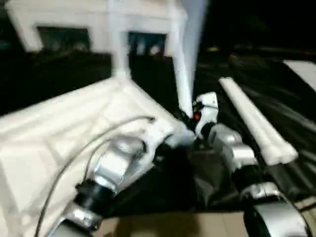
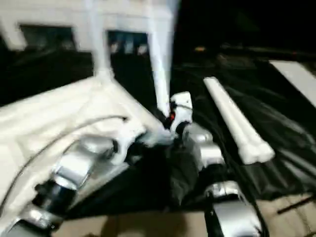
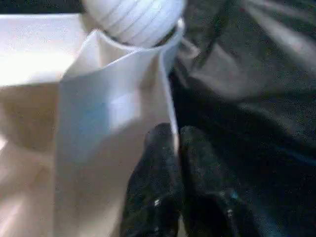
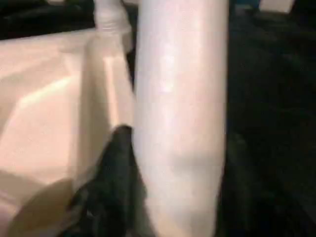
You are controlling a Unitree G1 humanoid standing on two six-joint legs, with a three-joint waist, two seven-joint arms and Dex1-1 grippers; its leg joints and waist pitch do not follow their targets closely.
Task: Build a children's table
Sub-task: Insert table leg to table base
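Tabletop (image 1: 44,133) is lying underside up at left, ribs showing, on black cloth (image 1: 296,103). Its near-right rim is being gripped by left gripper (image 3: 176,136): fingers are clenched together, and thin rim wall appears to be pinched between them, just below corner socket (image 3: 170,39).

One leg (image 1: 118,49) is standing upright in far corner, apparently seated. Second leg (image 1: 183,79) is being held near-upright at the near-right corner by right gripper (image 1: 190,117), approx. at its lower end; a black finger (image 4: 116,168) is pressing against the tube's side, so the pincer is judged to be grasping that leg. A ribbed round end (image 3: 133,17) is sitting at the socket mouth; whether it is fully home cannot be told.

Two spare legs (image 1: 256,123) are lying side by side on the cloth at right, well apart from the top.

Risks being flagged:
- Held leg is leaning slightly. If it is pushed down off-axis, it is likely to jam or skid off the socket lip.
- Rim pinch is thin. Under downward force the top may be tipped or slid on the loose cloth, and alignment lost.
- Grip is low on a long tube, so the upper end may swing and knock the standing leg.
- Cloth folds near the corner may be trapped under the top.
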